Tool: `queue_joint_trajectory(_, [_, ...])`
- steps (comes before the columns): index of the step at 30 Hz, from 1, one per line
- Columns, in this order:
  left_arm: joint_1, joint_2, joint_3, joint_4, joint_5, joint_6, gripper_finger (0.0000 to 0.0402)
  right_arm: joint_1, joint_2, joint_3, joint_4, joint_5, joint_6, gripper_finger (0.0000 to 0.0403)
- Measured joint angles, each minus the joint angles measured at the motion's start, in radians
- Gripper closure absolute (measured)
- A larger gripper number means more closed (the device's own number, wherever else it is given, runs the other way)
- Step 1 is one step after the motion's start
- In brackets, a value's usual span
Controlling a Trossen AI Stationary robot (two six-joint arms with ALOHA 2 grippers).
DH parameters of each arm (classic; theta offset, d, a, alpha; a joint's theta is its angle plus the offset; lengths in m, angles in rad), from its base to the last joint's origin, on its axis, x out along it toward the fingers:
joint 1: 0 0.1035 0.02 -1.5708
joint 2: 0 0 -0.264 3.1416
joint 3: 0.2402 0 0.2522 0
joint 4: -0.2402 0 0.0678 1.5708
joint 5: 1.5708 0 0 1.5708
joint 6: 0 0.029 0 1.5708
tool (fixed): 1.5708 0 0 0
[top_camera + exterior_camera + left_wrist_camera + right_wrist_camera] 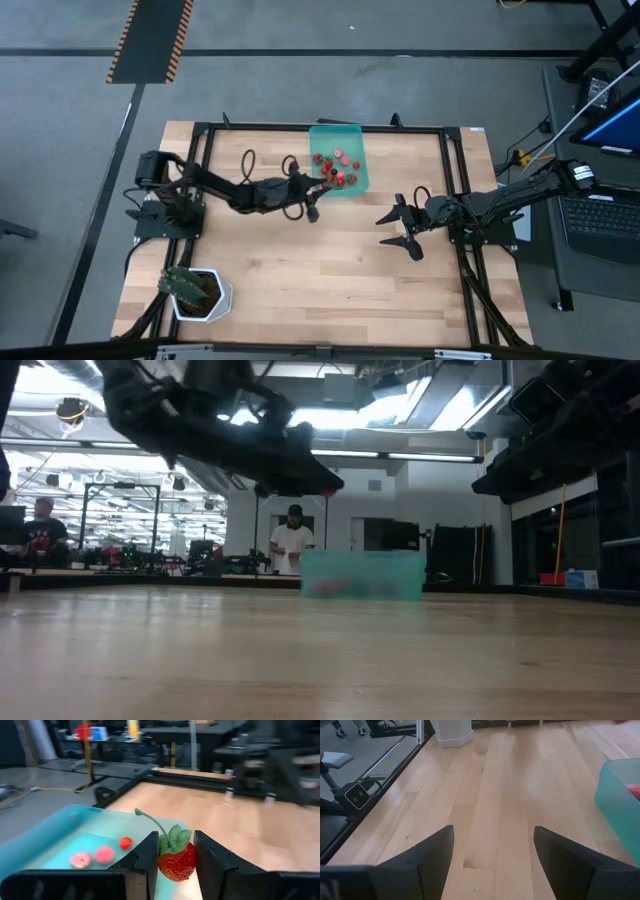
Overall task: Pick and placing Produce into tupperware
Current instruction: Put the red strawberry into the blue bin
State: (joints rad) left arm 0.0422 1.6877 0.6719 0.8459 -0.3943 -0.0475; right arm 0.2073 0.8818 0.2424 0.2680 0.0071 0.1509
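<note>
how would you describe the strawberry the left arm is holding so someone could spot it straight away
Find the teal tupperware at the table's far edge. At its near left corner, the left gripper pinches a red strawberry. Unlike the fruits lying in the tupperware, it is held above it and has a green leafy top with a long curved stem.

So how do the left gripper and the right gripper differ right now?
The left gripper is shut on a red strawberry with a green top; the right gripper is open and empty. The left one reaches over the edge of the teal container; the right one sits over bare wooden table. Both have two dark fingers.
</note>
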Motion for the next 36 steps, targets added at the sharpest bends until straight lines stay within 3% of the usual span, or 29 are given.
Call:
queue_joint_trajectory(7, [0.087,0.056,0.094,-0.071,0.007,0.005,0.0309,0.0,0.0,0.0,-0.003,0.0,0.001,0.0128])
queue_joint_trajectory(13, [0.192,0.056,0.198,-0.344,0.158,-0.054,0.0309,0.0,0.0,0.0,-0.003,0.0,0.001,0.0128])
queue_joint_trajectory(24, [0.297,0.1,0.399,-0.656,0.349,-0.028,0.0309,0.0,0.0,0.0,-0.003,0.0,0.002,0.0128])
queue_joint_trajectory(36, [0.35,0.212,0.543,-0.761,0.472,0.006,0.0309,0.0,0.0,0.0,-0.01,0.0,0.029,0.0128])
